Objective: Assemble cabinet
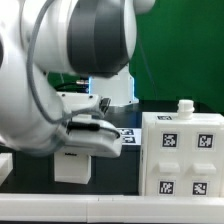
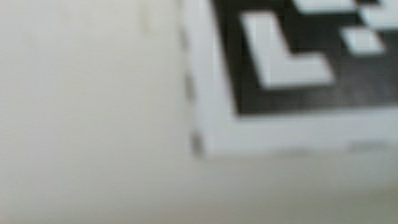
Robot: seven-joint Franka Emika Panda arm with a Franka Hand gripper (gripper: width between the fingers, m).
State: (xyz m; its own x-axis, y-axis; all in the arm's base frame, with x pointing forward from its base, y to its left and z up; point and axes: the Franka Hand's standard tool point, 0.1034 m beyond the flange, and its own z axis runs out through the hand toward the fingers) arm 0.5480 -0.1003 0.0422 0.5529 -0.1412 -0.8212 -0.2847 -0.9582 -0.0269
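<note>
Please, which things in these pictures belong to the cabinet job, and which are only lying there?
Belong to the job:
- cabinet, the big white box with tags
- small white piece below the gripper

Only lying there:
- marker board
- black table

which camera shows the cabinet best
The exterior view: the cabinet stands at the exterior view's right, its front face and four tags plainly visible. The wrist view gives only a blurred close-up of a white surface and part of one tag.
</note>
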